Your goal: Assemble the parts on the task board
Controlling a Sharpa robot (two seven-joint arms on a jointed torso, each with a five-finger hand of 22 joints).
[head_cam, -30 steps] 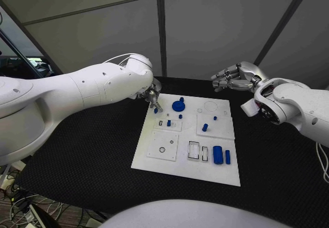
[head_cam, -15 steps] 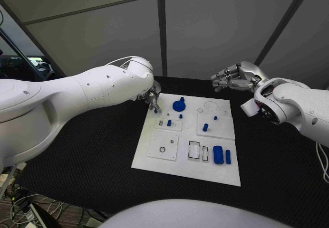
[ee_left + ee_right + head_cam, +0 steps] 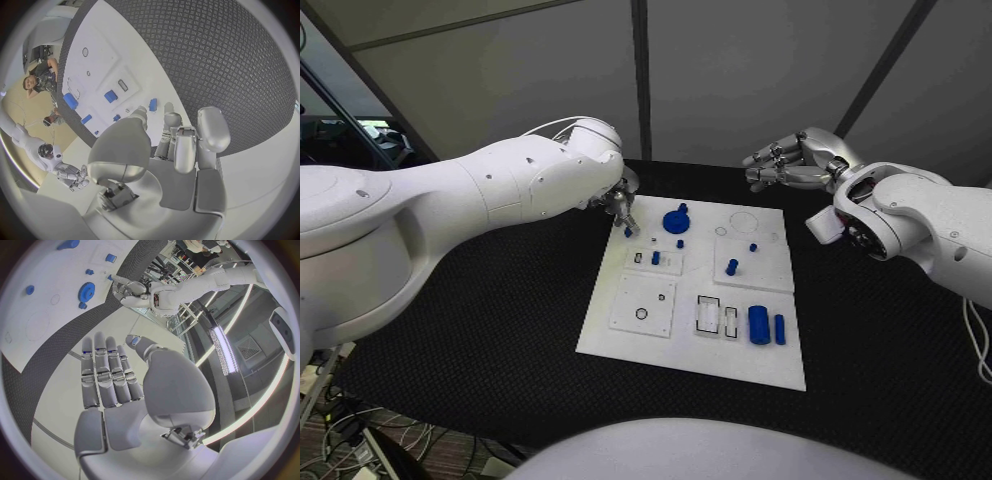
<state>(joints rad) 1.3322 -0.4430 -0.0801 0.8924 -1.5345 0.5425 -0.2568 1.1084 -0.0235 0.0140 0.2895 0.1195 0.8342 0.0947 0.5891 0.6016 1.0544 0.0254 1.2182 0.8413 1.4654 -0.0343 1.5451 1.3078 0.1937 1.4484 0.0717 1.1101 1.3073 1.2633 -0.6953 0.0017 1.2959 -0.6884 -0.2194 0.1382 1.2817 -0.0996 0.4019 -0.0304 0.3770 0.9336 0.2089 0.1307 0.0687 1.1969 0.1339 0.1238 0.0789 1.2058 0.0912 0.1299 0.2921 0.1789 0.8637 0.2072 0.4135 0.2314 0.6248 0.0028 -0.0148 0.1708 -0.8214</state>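
Left hand (image 3: 620, 203) hovers at the far-left corner of the task board (image 3: 629, 340), fingertips pointing down at a small blue peg (image 3: 629, 233) there. Can't tell if it's pinching the peg or just above it; wrist view shows fingers (image 3: 177, 145) bent in toward the thumb w/ a blue piece (image 3: 153, 104) just past the tips, contact unclear. Right hand (image 3: 790, 162) is off the board, beyond its far-right corner, fingers extended, holding nothing.

Parts rel. to board: blue gear (image 3: 676, 221) near far edge, just right of the left hand's tips; short pegs around board centre (image 3: 656, 258), (image 3: 731, 267); two longer blue blocks (image 3: 759, 325) by the near-right side, next to empty rectangular slots (image 3: 708, 316). Round socket (image 3: 640, 315) on near-left tile is also open.

Handling, my read: parts look like small rigid plastic, light, smooth, so prob. slippery in metal fingers. Not fragile. Pegs: pinch on the sides near the top, keep upright for insertion. Gear: grip by the hub or across the rim. Blocks: take across the narrow sides. Board itself is light and may slide on the tabletop (image 3: 473, 350) if pushed sideways, so press straight down.
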